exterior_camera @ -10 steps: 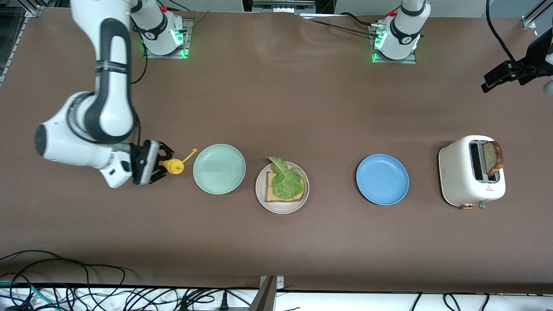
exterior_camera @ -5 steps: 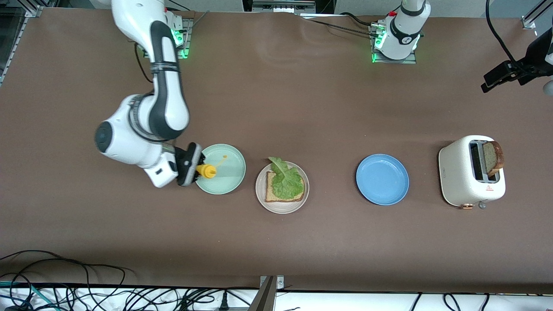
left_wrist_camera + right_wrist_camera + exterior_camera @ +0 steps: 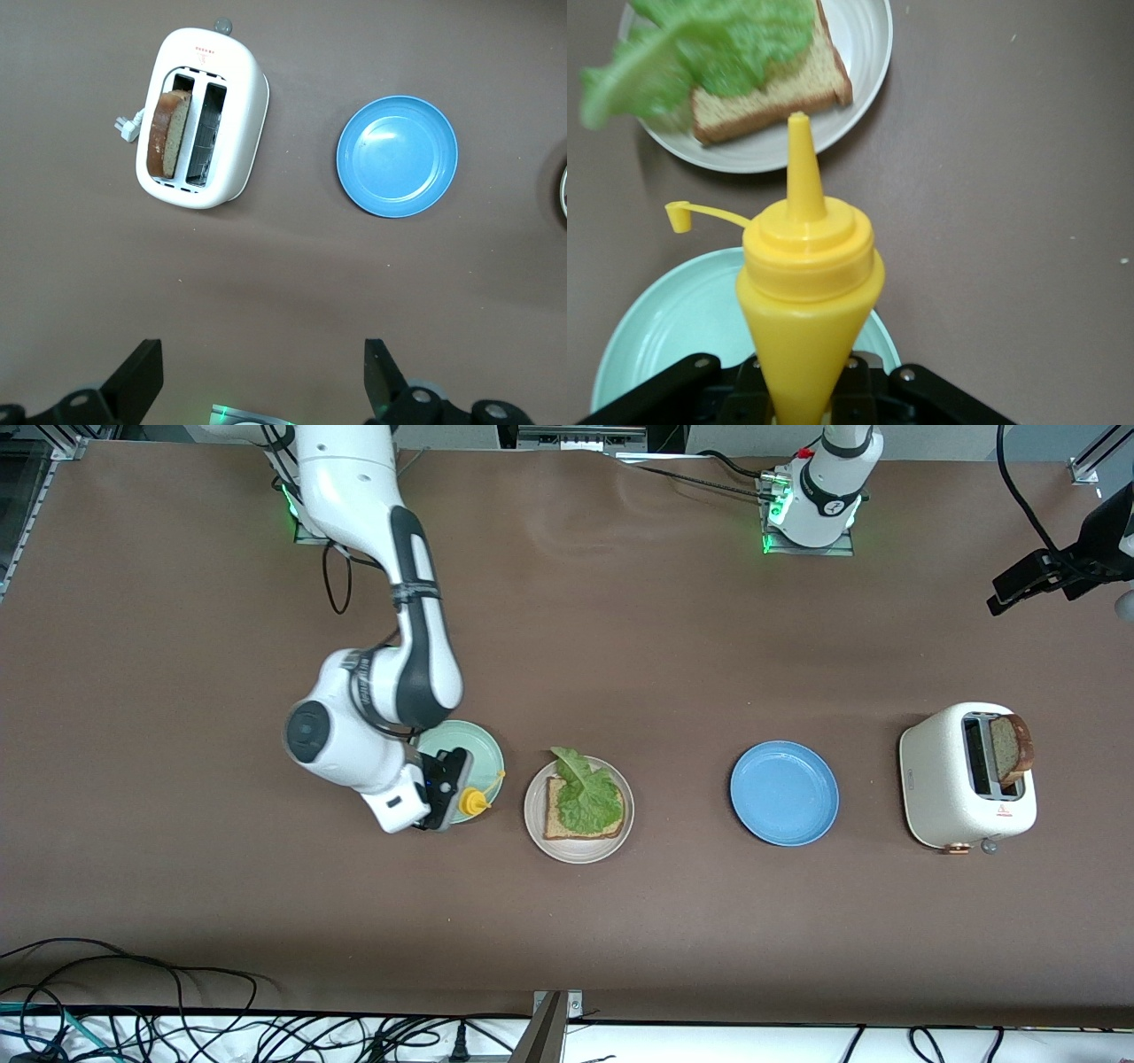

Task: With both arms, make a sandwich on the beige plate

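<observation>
**Mustard bottle carried toward the open-faced sandwich**

The right gripper [image 3: 454, 795] has its jaws clamped on a yellow squeeze bottle [image 3: 475, 802], held over the edge of the mint-green plate [image 3: 478, 746] with the nozzle aimed at the beige plate [image 3: 578, 852]. Judging by that aim, the bottle is held low on its body so the tip can reach the sandwich and be squeezed. In the right wrist view the bottle [image 3: 806, 292] is a smooth, glossy plastic cone with a ridged collar, a thin spout and a small cap dangling on a tether.

The sandwich [image 3: 583, 808] lies on the beige plate, between the mint-green plate and the blue plate [image 3: 784, 793]: so far 1 square slice of tan, porous bread with a brown crust, topped by a ruffled, soft green lettuce leaf. The 2nd slice [image 3: 1012, 747] stands upright in 1 slot of the rounded white toaster [image 3: 957, 779], at the left arm's end of the counter [image 3: 620, 638].

The left gripper [image 3: 263, 381] waits high over that end, jaws wide apart and empty, looking down on toaster and blue plate, probably placed to fetch the toast
</observation>
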Tool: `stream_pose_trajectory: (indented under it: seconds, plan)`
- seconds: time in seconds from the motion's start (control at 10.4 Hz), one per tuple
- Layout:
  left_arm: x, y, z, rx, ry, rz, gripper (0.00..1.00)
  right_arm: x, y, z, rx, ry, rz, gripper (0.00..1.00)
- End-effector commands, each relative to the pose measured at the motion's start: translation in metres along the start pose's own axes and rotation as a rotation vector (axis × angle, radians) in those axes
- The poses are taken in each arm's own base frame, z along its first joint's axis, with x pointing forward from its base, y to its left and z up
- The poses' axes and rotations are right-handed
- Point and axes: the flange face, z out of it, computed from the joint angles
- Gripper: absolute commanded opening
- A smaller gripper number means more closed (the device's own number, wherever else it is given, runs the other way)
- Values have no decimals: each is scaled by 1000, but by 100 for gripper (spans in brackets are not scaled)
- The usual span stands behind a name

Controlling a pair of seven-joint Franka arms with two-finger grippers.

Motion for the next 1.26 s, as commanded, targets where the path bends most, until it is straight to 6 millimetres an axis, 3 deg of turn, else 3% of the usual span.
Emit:
stream_pose_trajectory:
  seconds: [0.0,0.1,0.58,0.87,1.16]
  plan:
    - [2,2,-5,-17,0,-6,100,28,-7,16,-45,-161,-23,0]
    - [2,2,-5,-17,0,-6,100,39,-17,24,-31,-214,-47,0]
    - [3,1,-5,-18,0,-7,100,75,-54,26,-65,-526,-88,0]
    - [3,-2,-5,-18,0,-12,100,76,-60,20,-103,-666,-97,0]
    - [13,-19,5,-5,-16,-43,100,79,-72,20,-145,-749,-76,0]
